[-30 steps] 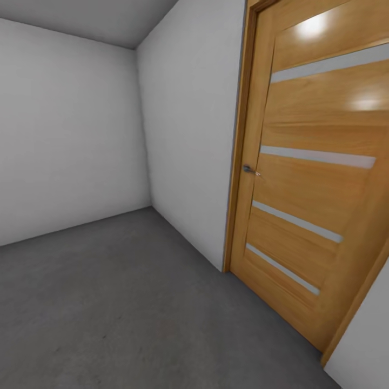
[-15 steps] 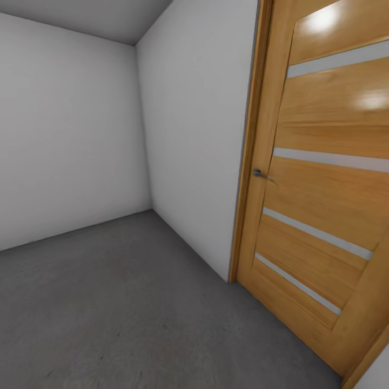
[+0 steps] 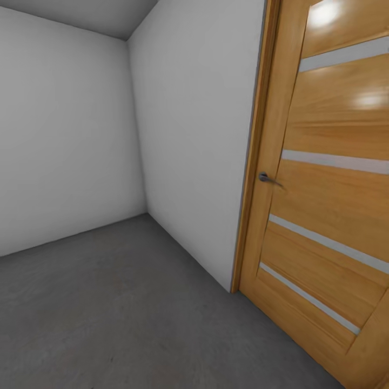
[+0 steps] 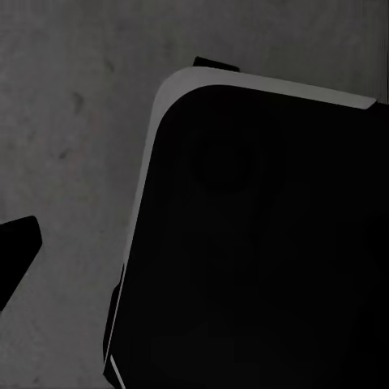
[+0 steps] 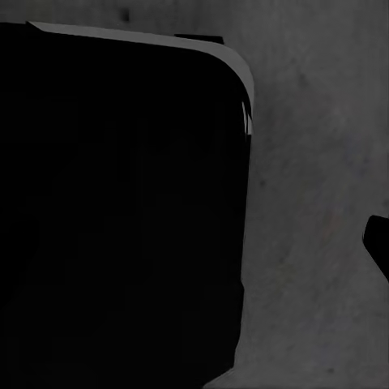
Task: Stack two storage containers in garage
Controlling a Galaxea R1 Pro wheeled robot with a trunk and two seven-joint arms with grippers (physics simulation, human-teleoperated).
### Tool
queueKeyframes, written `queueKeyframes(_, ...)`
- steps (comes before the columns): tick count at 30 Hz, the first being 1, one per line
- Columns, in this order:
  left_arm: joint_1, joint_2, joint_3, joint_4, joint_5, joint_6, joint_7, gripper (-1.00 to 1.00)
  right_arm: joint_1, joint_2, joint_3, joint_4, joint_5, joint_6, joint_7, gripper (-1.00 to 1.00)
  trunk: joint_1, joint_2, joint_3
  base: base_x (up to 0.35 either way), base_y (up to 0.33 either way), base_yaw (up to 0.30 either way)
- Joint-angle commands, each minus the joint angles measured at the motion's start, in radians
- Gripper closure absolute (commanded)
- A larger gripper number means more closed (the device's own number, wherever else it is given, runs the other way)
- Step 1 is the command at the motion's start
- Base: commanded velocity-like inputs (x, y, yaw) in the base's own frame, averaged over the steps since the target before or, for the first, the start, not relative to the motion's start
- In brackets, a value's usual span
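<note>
A bare corner of the garage is seen from the head view: two plain white-grey walls (image 3: pixel 65 140) meet at a vertical edge left of centre, and a strip of grey ceiling (image 3: pixel 81 13) is seen at the top. The dark grey concrete floor (image 3: pixel 108 313) is spread across the lower half, matte and slightly mottled. On the right a wooden door (image 3: pixel 329 189) is set in a matching frame (image 3: pixel 259 151), with four pale horizontal strips across its panel and two bright light reflections near the top. A small metal handle (image 3: pixel 266 178) is fixed near the door's left edge, just beside the frame. The wall between corner and door is met by the frame directly. In the left wrist view a large black rounded body (image 4: pixel 259 243) with a light rim is seen above the concrete floor, with a small dark tip at one edge. In the right wrist view a similar black body (image 5: pixel 121 211) is seen over the same floor. The state of the jaws cannot be told on either arm. The red-orange containers are out of sight, so their place cannot be told.
</note>
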Motion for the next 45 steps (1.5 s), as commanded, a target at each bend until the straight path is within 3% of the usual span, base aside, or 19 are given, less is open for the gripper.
queueKeyframes(1, 0.0, 0.0, 0.004, -0.001, 0.002, -0.002, 0.001, -1.0, 0.0, 0.0, 0.004, 0.001, 0.0, -0.003, 0.0, -1.0, 0.001, 0.0, -0.001, 0.312, 0.148, -0.265)
queueKeyframes(10, 0.0, 0.0, 0.003, -0.002, 0.001, -0.004, 0.001, -1.0, 0.0, 0.0, 0.003, 0.001, -0.002, -0.003, 0.0, -1.0, 0.001, 0.0, -0.001, 0.242, 0.163, -0.283)
queueKeyframes(45, 0.0, -0.002, 0.004, -0.002, 0.002, -0.007, 0.002, -1.0, 0.0, 0.0, 0.0, 0.001, -0.002, 0.013, 0.006, -1.0, 0.001, 0.0, 0.004, 0.004, 0.003, -0.291)
